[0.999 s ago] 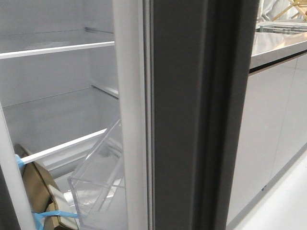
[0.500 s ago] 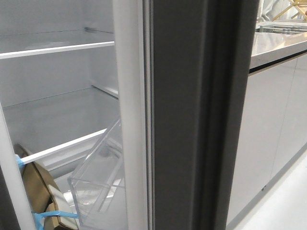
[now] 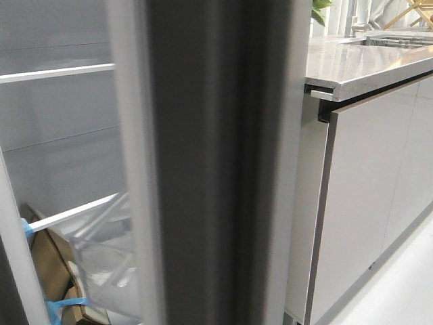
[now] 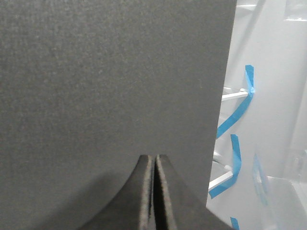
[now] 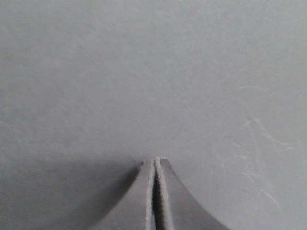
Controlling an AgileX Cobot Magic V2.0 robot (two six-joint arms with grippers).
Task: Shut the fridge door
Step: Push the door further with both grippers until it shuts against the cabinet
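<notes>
The left gripper [image 4: 153, 160] has its two fingers pressed together, no gap between them and nothing held; the tips sit against, or just short of, the flat dark face of the door [image 4: 110, 81]. Contact itself cannot be made out. The right gripper [image 5: 155, 163] is likewise closed tight and empty, its tips at a plain grey surface that fills the right wrist view; which surface that is cannot be told from this view alone.

In the front view the door [image 3: 210, 162] stands edge-on as a tall, blurred dark slab through the middle of the frame, with a pale lining strip along its left side. It is still ajar: the fridge interior [image 3: 61, 149] shows to its left.

Counted inside: two white shelf edges, one high [image 3: 57, 72] and one low [image 3: 74, 212]; one clear bin [image 3: 105, 264], blurred, next to the door's lining; one brown cardboard piece [image 3: 51, 261] at the bottom; blue tape [image 3: 64, 305] in two spots there. The left wrist view shows several more blue tape strips [image 4: 234, 117] on white rails beyond the door's edge.

To the right of the door stand one steel counter [image 3: 369, 64] and pale cabinet fronts [image 3: 369, 183] below it.
</notes>
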